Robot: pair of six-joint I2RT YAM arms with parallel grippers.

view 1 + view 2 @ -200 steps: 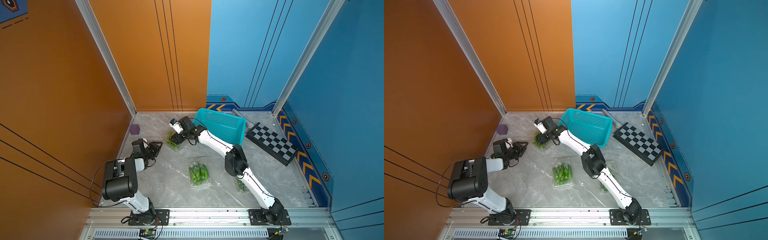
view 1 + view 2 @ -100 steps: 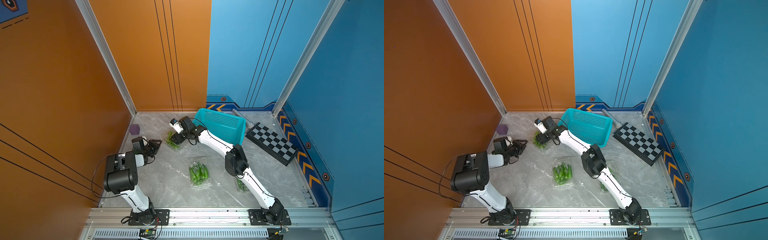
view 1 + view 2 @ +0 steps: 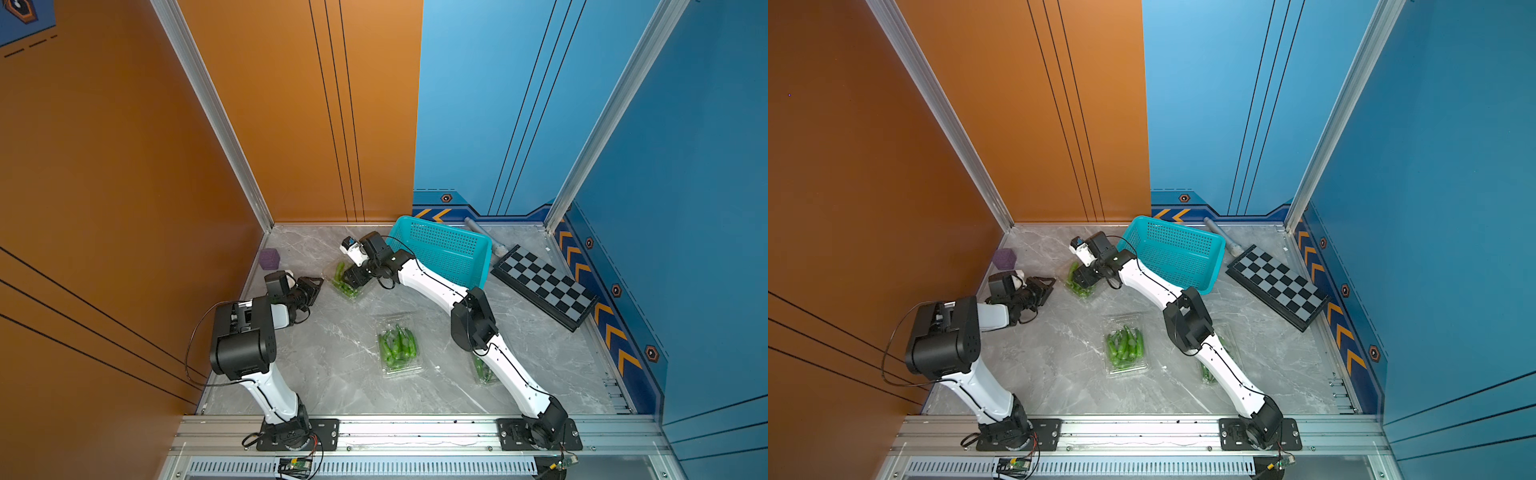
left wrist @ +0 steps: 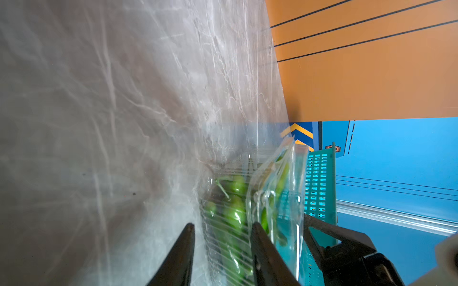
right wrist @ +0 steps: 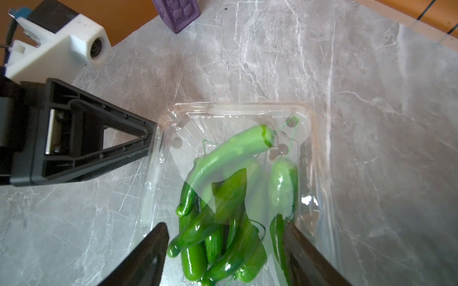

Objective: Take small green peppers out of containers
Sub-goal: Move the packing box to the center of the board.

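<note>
While the left hand [image 3: 316,284] stands part-open at the rim of the far container [image 5: 238,105], we poise the right hand [image 5: 224,224], jaws spread, over its small green peppers [image 5: 223,158]; next, we judge: open the lid, then lift one clear.

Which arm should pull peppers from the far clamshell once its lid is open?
Right, probably. The right gripper hangs open directly over the small green peppers in the still-lidded clamshell tray; the left gripper sits beside it, at the tray's edge.
</note>
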